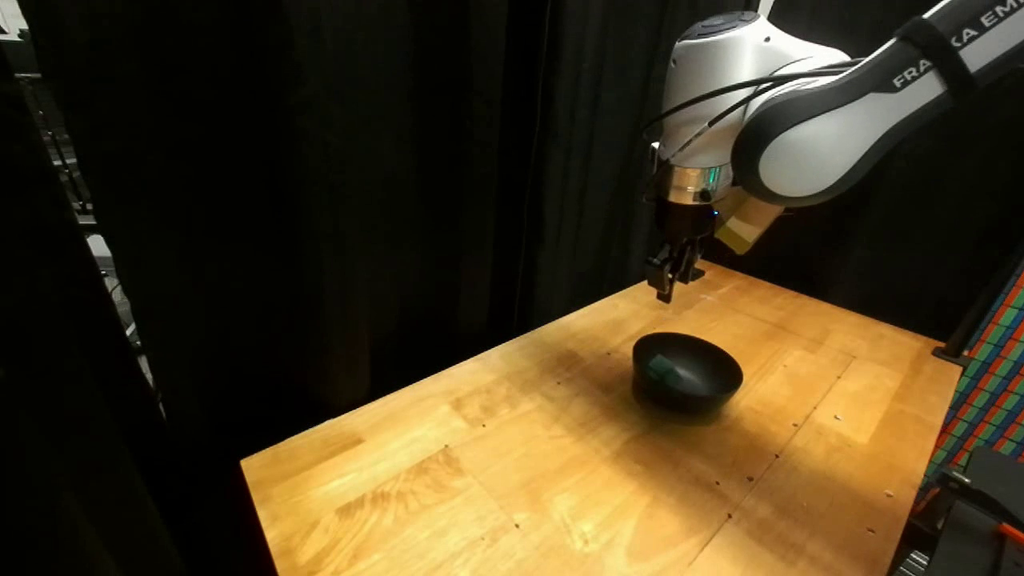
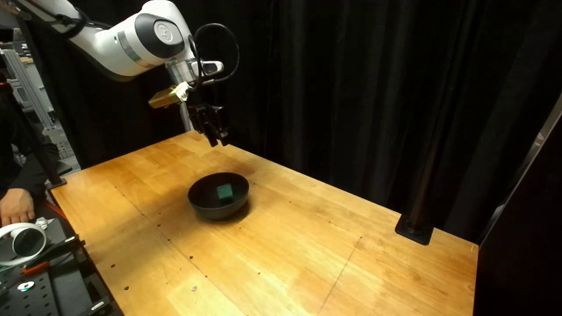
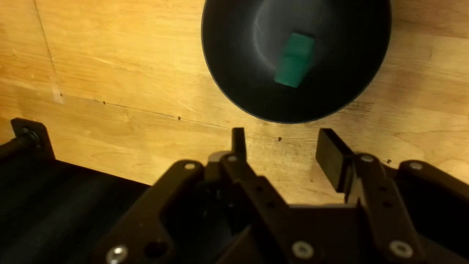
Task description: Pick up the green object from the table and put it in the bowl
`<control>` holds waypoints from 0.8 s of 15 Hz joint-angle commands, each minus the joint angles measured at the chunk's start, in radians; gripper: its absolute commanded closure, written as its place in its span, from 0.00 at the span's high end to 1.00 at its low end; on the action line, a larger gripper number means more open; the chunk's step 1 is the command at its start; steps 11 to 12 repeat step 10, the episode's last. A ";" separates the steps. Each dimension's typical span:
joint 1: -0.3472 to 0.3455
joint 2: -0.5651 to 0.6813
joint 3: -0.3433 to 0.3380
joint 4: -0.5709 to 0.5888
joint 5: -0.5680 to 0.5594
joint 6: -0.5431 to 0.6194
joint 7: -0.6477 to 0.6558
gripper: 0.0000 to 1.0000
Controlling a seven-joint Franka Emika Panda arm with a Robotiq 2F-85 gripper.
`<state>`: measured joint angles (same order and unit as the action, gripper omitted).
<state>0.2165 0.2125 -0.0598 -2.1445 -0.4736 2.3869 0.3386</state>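
The green object (image 1: 662,368) is a small dark-green block lying inside the black bowl, and it also shows there in an exterior view (image 2: 225,192) and in the wrist view (image 3: 295,60). The glossy black bowl (image 1: 686,402) stands upright on the wooden table (image 1: 560,472); it also shows in an exterior view (image 2: 217,213) and at the top of the wrist view (image 3: 229,62). My gripper (image 3: 281,146) is open with nothing between its fingers. In both exterior views the gripper (image 1: 680,286) (image 2: 219,144) hangs above the table, higher than the bowl and toward its far side, touching neither.
A black post base (image 2: 414,230) stands on the table edge near the curtain, and another post base (image 2: 56,183) stands at the opposite edge. A person's hand (image 2: 16,206) and a white-ringed controller (image 2: 26,243) are beside the table. A black curtain (image 1: 400,200) hangs behind the table.
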 commanded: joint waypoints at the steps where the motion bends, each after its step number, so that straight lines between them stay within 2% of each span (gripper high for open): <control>1: -0.034 -0.076 0.036 -0.028 0.036 -0.035 -0.025 0.86; 2: -0.042 -0.111 0.045 -0.030 0.063 -0.064 -0.055 0.95; 3: -0.055 -0.152 0.061 -0.026 0.124 -0.120 -0.110 0.99; 5: -0.072 -0.221 0.080 0.001 0.218 -0.265 -0.197 1.00; 9: -0.099 -0.363 0.092 0.058 0.291 -0.516 -0.223 1.00; 10: -0.099 -0.296 0.104 0.047 0.253 -0.442 -0.197 1.00; 12: -0.099 -0.296 0.104 0.047 0.253 -0.442 -0.197 1.00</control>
